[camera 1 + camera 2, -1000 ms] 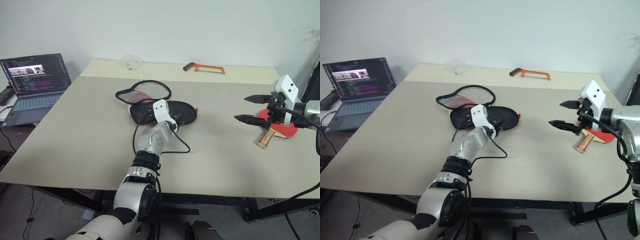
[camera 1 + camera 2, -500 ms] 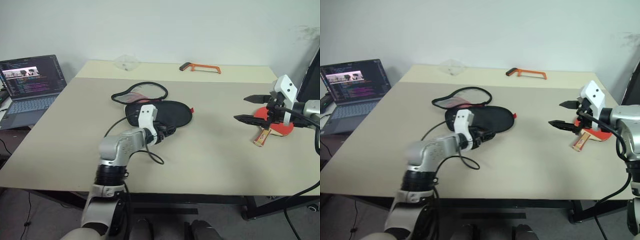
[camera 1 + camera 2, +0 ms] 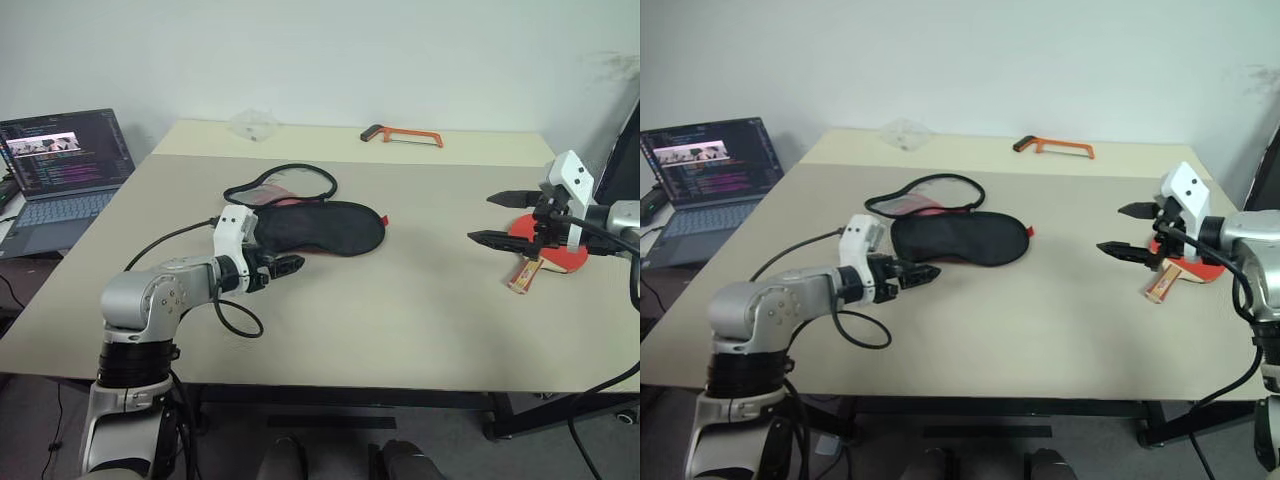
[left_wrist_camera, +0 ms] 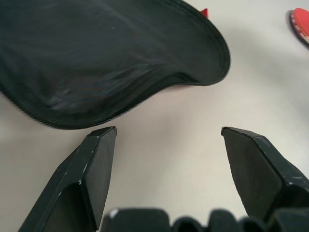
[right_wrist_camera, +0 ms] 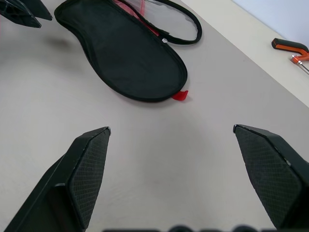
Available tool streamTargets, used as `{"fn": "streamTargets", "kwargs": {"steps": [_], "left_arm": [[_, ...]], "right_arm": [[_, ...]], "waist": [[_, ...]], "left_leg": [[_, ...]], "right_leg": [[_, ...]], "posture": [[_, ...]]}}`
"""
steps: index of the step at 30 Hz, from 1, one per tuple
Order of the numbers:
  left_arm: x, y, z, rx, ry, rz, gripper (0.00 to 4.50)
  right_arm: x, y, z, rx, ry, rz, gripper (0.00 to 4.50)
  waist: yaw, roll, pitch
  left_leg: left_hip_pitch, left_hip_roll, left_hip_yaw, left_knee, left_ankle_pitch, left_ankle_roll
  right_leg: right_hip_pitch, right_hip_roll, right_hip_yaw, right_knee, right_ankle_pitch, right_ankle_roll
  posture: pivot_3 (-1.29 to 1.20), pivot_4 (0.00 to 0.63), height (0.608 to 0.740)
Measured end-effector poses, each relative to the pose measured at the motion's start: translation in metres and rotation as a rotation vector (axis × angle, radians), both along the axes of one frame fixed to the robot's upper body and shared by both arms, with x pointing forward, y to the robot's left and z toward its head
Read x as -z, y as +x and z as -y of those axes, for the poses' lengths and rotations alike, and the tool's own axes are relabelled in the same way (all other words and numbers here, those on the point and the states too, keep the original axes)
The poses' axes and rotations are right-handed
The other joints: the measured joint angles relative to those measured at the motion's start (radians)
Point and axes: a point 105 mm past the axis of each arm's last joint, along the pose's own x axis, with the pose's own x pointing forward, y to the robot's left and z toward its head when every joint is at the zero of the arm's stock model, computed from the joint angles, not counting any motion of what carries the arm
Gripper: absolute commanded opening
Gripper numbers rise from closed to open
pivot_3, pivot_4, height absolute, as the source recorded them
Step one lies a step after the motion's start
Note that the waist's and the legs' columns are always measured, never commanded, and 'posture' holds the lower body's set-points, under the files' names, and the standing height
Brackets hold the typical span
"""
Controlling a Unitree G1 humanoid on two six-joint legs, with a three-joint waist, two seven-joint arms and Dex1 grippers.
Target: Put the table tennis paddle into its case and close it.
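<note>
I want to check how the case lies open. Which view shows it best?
The right wrist view: most of the case shows, black side up, with its open flap loop behind. The eye views show it whole but smaller; the left wrist view catches just part of the black side.

case (image 3: 318, 226) mid-table | paddle (image 3: 548, 246) far right | hacksaw (image 3: 402, 135) behind | laptop (image 3: 60, 170) left

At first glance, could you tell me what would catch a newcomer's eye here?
The black case lies mid-table, unzipped at its far end, with the open left gripper just beside its near edge. On the right side, the red paddle lies behind the open right gripper. An orange hacksaw lies at the far edge.
</note>
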Motion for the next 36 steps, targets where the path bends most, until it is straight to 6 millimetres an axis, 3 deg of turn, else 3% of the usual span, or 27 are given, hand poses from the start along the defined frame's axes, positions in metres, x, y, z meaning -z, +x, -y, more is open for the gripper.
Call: {"fn": "streamTargets", "kwargs": {"steps": [9,15,23,30,33,36], "left_arm": [[0.003,0.008,-0.034,-0.113,-0.107,-0.049,3.77],[-0.008,0.018,-0.053,-0.179,-0.189,-0.052,3.77],[-0.003,0.035,-0.042,-0.185,-0.315,-0.101,3.77],[0.028,0.041,-0.023,-0.178,-0.301,-0.182,3.77],[0.029,0.041,-0.019,-0.161,-0.31,-0.18,3.16],[0.024,0.04,-0.018,-0.144,-0.315,-0.158,2.07]], "right_arm": [[0.0,0.0,0.0,-0.001,0.0,-0.001,4.5],[0.0,0.0,0.0,0.0,-0.002,-0.001,4.5],[0.0,0.0,0.001,0.001,-0.003,-0.001,4.5],[0.0,-0.001,0.0,0.001,-0.006,-0.001,4.5],[0.001,-0.002,0.001,0.004,-0.012,-0.004,4.5],[0.0,-0.003,0.002,0.01,-0.018,-0.003,4.5]], "waist": [[0.0,0.0,0.0],[0.0,0.0,0.0],[0.002,0.0,0.0],[0.003,0.0,0.0],[0.003,0.0,0.0],[0.003,0.0,0.0]], "left_leg": [[0.0,0.001,0.0,0.0,0.0,0.0],[0.0,0.001,0.0,0.0,0.0,0.0],[0.0,0.001,0.001,0.0,0.0,0.0],[0.0,0.001,0.001,-0.001,0.0,0.0],[0.0,0.001,0.001,-0.001,0.0,0.0],[0.0,0.001,0.001,-0.001,0.0,0.0]], "right_leg": [[0.0,0.0,-0.001,0.0,-0.001,-0.001],[0.0,0.0,-0.001,0.0,-0.001,-0.001],[0.0,0.0,-0.001,0.0,0.0,-0.001],[0.0,0.001,-0.001,0.0,0.0,-0.001],[-0.001,0.001,-0.001,0.0,0.0,-0.001],[-0.001,0.001,-0.001,0.0,0.0,-0.001]], "posture": [[0.0,0.15,0.74],[0.0,0.15,0.74],[0.0,0.15,0.74],[0.0,0.15,0.74],[0.0,0.15,0.74],[0.0,0.15,0.74]]}}
